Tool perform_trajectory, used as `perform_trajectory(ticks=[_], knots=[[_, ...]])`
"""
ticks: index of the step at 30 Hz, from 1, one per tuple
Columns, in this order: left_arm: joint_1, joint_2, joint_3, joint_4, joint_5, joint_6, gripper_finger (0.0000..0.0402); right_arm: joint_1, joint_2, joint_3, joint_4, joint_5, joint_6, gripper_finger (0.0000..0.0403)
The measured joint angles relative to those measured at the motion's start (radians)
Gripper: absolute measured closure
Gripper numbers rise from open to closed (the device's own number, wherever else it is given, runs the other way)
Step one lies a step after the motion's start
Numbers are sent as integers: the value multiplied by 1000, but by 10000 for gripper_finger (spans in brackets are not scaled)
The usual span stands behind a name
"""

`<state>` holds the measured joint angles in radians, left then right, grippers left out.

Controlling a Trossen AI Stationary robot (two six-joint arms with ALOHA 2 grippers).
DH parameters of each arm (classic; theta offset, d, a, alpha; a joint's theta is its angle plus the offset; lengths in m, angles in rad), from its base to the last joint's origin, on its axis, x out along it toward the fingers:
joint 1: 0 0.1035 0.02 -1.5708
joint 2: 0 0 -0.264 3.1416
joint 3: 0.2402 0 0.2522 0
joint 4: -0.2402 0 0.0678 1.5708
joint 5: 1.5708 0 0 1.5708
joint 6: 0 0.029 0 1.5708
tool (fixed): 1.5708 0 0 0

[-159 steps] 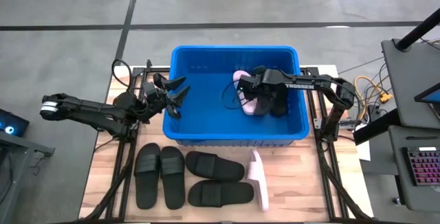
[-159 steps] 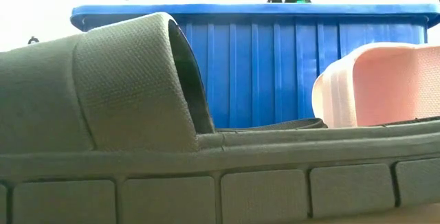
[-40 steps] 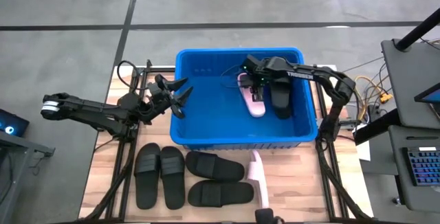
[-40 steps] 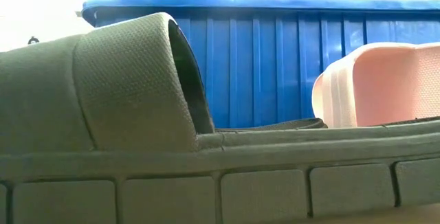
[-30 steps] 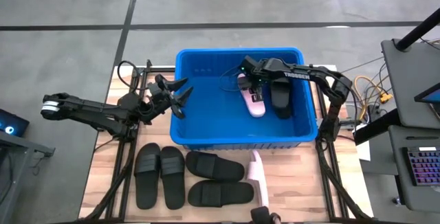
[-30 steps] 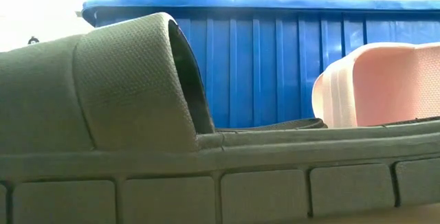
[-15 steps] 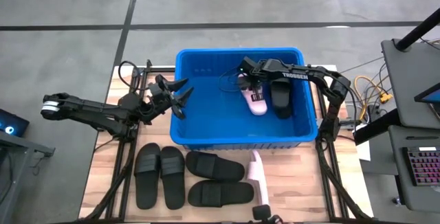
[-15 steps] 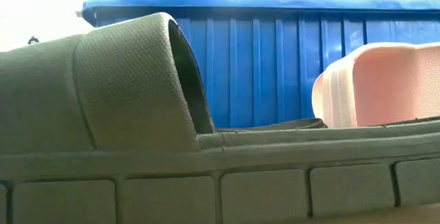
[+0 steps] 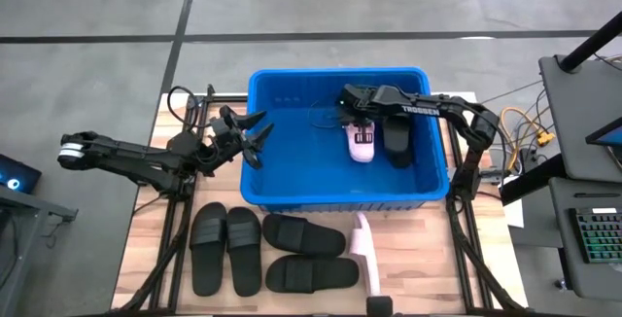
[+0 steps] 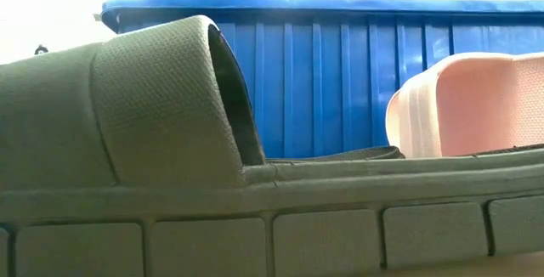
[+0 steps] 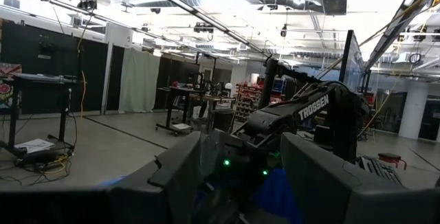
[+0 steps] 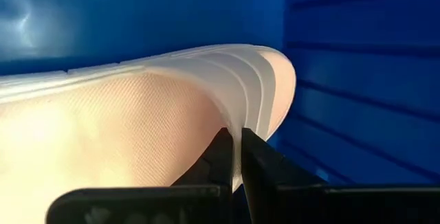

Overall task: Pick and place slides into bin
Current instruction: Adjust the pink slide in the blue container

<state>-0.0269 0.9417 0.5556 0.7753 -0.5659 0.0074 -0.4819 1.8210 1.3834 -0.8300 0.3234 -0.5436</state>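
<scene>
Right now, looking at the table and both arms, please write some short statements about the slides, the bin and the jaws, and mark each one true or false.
1. The blue bin holds one pink slide and one black slide. True.
2. The right gripper has its jaws spread wide above the table. False: the jaws are shut, inside the bin, at the pink slide's strap.
3. Four black slides lie on the table in front of the bin. True.
4. The second pink slide is already in the bin. False: it is on the table, standing on its edge beside the black ones.
5. The left gripper is holding a black slide. False: its jaws are empty, at the bin's left rim.
</scene>
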Motion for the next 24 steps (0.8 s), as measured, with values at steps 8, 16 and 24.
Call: perform_trajectory(ticks=[8,16,24], knots=[[0,0,0,0,0,0,217,-3,0,-13,-28,43,-40,394],[0,0,0,0,0,0,217,-3,0,-37,1,55,-52,394],[0,0,0,0,0,-1,217,-9,0,-75,-12,66,-64,345]])
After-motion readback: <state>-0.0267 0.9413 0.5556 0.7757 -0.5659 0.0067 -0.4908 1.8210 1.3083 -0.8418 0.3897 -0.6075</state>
